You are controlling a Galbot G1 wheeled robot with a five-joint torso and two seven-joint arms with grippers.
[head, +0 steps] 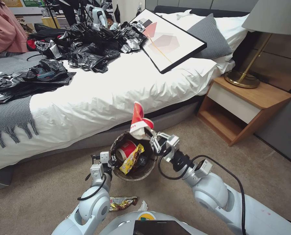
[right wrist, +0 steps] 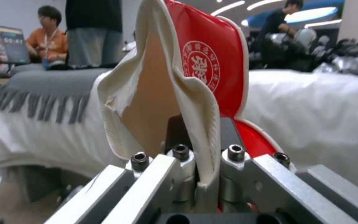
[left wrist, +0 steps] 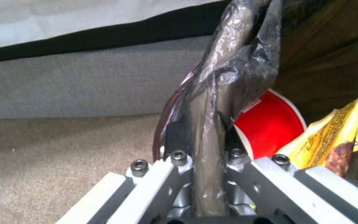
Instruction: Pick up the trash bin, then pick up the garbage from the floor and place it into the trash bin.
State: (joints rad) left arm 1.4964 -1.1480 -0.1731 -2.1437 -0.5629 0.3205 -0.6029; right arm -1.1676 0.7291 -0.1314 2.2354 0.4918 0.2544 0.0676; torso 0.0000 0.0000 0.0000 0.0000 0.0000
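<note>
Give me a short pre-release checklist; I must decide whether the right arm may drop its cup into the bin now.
1. Left gripper clamped on the trash bin rim: ok.
2. Right gripper clamped on the crushed paper cup: ok.
3. Cup fully over the bin opening: not ok; it hangs at the far rim.
4. Room inside the bin beside the red cup and yellow wrapper: ok.
5. Floor cleared: not ok; a gold wrapper and white tissue remain.

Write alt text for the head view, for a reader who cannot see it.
The right gripper holds a crushed red-and-white paper cup over the trash bin, whose rim the left gripper grips. Another cup and a gold wrapper lie inside; a foil wrapper lies on the carpet beside a white bed.
</note>
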